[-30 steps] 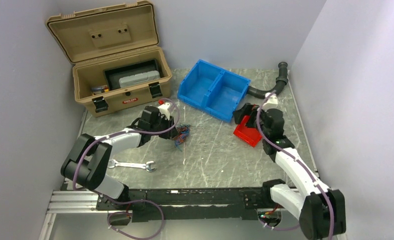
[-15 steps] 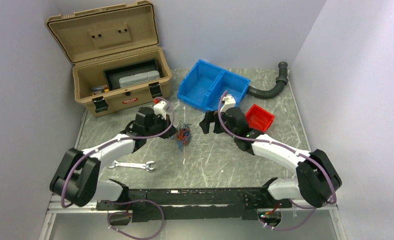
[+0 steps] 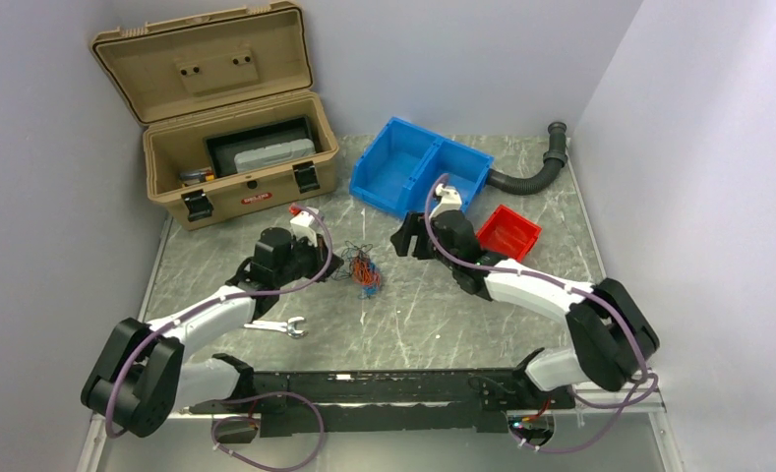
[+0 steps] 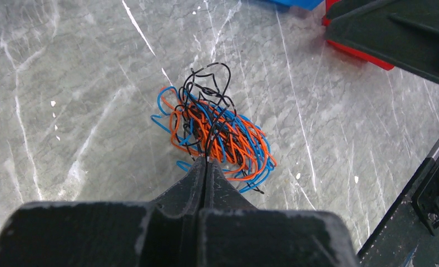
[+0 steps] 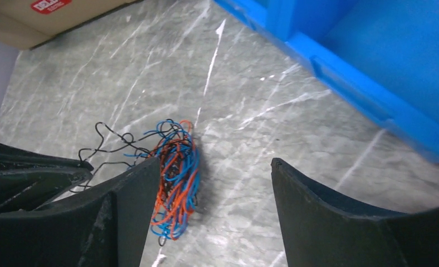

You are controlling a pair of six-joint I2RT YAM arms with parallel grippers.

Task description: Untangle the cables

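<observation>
My left gripper (image 4: pixel 206 164): its jaws were pressed together, pinched on a thin black strand at the near edge of the cables (image 4: pixel 217 136).
My right gripper (image 5: pixel 214 167): its jaws stood well apart, above the bare table (image 3: pixel 433 305), just right of the bundle and not touching it.
Cables: one small snarl of orange, blue and black wires lay on the marbled table between my two grippers. It sat near the middle and in front of the blue bin (image 3: pixel 423 177).
Loose ends: a black loop stuck out from the far side of the snarl in my left wrist view. In my right wrist view, thin black strands ran from the snarl towards my left fingers.
Red wires: I could not pick any out from the orange ones.
Blue bin: two compartments, just behind my right gripper.
Red bin (image 3: pixel 508 233): small, to the right of my right wrist.
Toolbox (image 3: pixel 236 147): tan, lid up, at the far left corner.
Wrench (image 3: pixel 270 325): flat on the table, beside my left forearm.
Hose (image 3: pixel 536 172): black, corrugated, at the far right.
</observation>
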